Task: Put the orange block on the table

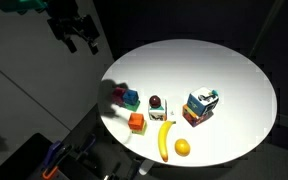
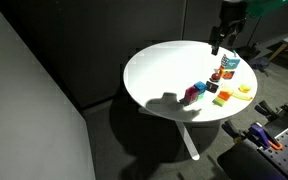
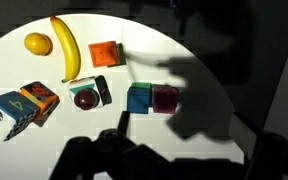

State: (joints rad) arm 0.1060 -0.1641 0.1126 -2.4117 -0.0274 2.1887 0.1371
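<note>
The orange block (image 3: 105, 53) is a small orange-red cube that rests on a yellow-green block on the round white table (image 3: 214, 60), just right of the banana in the wrist view. It also shows in both exterior views (image 1: 136, 122) (image 2: 222, 99). My gripper (image 1: 80, 42) hangs high in the air, off the table's edge and far from the block. Its two fingers look spread and hold nothing. It also shows in an exterior view (image 2: 222, 40). In the wrist view the fingers are only dark shapes along the bottom edge.
A banana (image 3: 66, 48), a round orange fruit (image 3: 38, 44), a multicoloured carton (image 3: 22, 108), a dark red fruit (image 3: 85, 98), and blue (image 3: 139, 99) and magenta (image 3: 165, 100) cubes lie on the table. The gripper's shadow falls over the cubes.
</note>
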